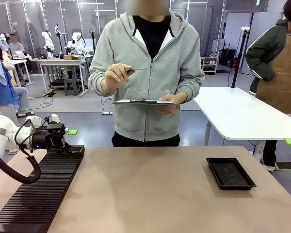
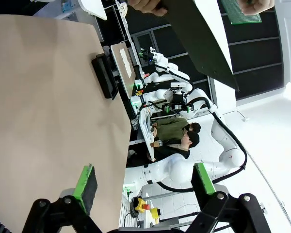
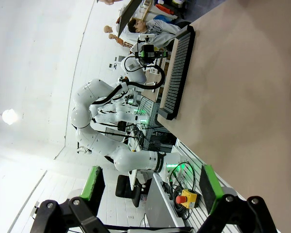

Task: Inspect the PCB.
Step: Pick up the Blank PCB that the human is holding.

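Note:
The person across the table holds the PCB (image 1: pixel 140 69) edge-on at chest height in one hand, so it shows as a thin line. The other hand holds a dark clipboard (image 1: pixel 143 102) flat below it. In the left wrist view the green PCB (image 2: pixel 240 12) shows at the top right, pinched by the person's fingers, beside the dark clipboard (image 2: pixel 199 39). My left gripper (image 1: pixel 70 148) hovers over the far end of a black slotted rack. It stands open (image 2: pixel 144 180) with nothing between its fingers. My right gripper (image 3: pixel 150 183) is also open and holds nothing.
A long black slotted rack (image 1: pixel 39 191) lies along the table's left side and shows again in the right wrist view (image 3: pixel 179 73). A shallow black tray (image 1: pixel 230 172) sits at the right. A second person in a brown apron (image 1: pixel 281 73) stands behind a white table (image 1: pixel 242 116).

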Controlling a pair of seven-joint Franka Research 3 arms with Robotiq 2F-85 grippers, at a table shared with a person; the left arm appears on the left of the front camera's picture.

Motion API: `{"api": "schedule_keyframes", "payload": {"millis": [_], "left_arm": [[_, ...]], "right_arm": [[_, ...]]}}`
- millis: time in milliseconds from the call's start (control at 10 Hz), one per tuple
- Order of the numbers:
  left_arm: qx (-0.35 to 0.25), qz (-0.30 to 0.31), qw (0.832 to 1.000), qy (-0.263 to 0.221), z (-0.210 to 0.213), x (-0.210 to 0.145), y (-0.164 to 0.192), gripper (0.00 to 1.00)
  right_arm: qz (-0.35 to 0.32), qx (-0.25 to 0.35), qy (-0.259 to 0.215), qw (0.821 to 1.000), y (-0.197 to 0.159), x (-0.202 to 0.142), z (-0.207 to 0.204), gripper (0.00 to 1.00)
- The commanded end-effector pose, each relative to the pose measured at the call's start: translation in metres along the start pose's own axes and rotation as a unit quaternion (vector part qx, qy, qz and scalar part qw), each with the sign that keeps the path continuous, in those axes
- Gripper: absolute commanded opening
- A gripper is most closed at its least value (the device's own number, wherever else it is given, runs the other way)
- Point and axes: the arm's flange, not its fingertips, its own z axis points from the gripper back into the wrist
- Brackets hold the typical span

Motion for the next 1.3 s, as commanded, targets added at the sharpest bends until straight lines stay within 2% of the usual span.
{"api": "schedule_keyframes", "payload": {"millis": [0, 200, 300, 400, 700, 800, 1100, 1200], "left_arm": [[0.004, 0.001, 1.000, -0.002, 0.000, 0.000, 0.001, 1.00], [0.004, 0.001, 1.000, -0.002, 0.000, 0.000, 0.001, 1.00], [0.000, 0.000, 1.000, 0.000, 0.000, 0.000, 0.000, 0.96], [0.026, 0.007, 1.000, 0.015, 0.014, -0.007, -0.021, 1.00], [0.014, 0.038, 0.999, 0.031, 0.075, -0.055, -0.059, 1.00], [0.023, 0.048, 0.999, 0.011, 0.092, -0.076, -0.069, 1.00], [-0.011, 0.056, 0.997, -0.053, 0.107, -0.148, -0.091, 1.00], [-0.010, 0.058, 0.997, -0.056, 0.113, -0.168, -0.092, 1.00]], "right_arm": [[0.002, 0.002, 0.002, 1.000, 0.001, -0.001, 0.002, 1.00], [0.002, 0.002, 0.002, 1.000, 0.001, -0.001, 0.002, 1.00], [0.002, 0.002, 0.002, 1.000, 0.001, -0.001, 0.002, 1.00], [0.002, 0.002, 0.002, 1.000, 0.001, -0.001, 0.002, 1.00], [0.002, 0.002, 0.002, 1.000, 0.001, -0.001, 0.002, 1.00], [0.002, 0.002, 0.002, 1.000, 0.001, -0.001, 0.002, 1.00], [0.002, 0.002, 0.002, 1.000, 0.001, -0.001, 0.002, 1.00], [0.002, 0.002, 0.002, 1.000, 0.001, -0.001, 0.002, 1.00]]}}
